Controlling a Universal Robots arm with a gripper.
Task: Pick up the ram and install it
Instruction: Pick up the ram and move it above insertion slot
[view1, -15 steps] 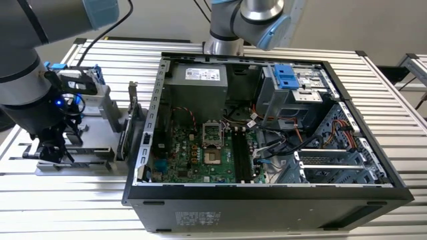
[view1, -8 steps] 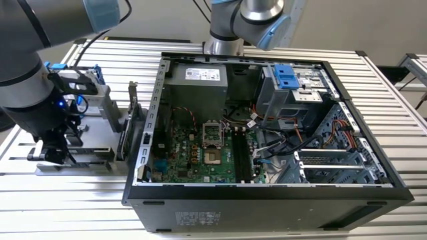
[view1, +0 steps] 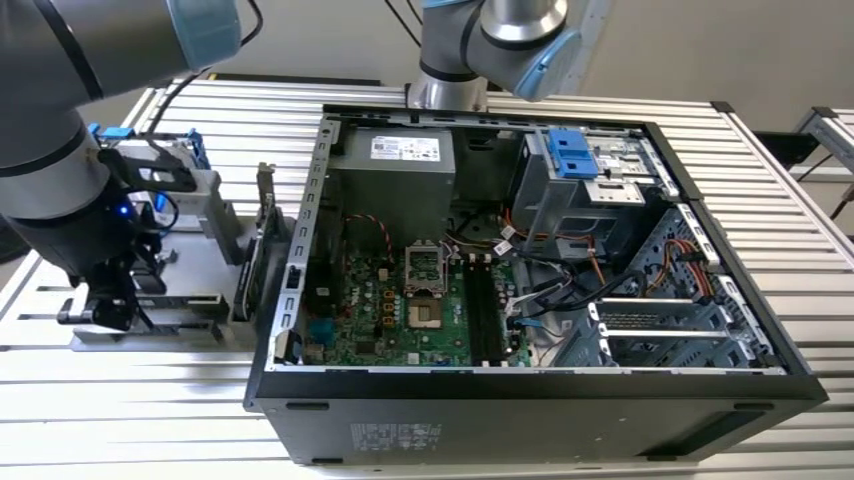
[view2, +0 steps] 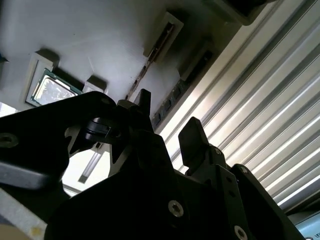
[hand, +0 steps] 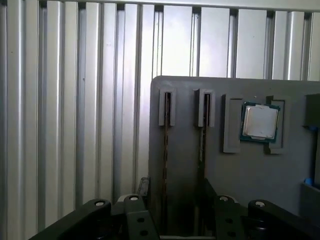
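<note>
Exterior view: your claw (view1: 110, 315) sits low over the grey tray (view1: 174, 338) at the exterior view's left, its fingertips lost in dark clutter. Second wrist view: your claw (view2: 168, 116) is spread and the thin dark ram (view2: 172, 97) runs edge-on between the fingers; contact unclear. First wrist view: the ram (hand: 165, 150) stands in a tray slot, another stick (hand: 203, 135) beside it, with the ribbed metal table (hand: 60, 100) beyond.

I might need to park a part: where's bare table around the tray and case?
Bare slatted table lies in front of the grey tray, toward the exterior camera, and past the computer case on that view's right. Crowded: the tray, holding ram sticks and a processor, and the cabled case interior.
</note>
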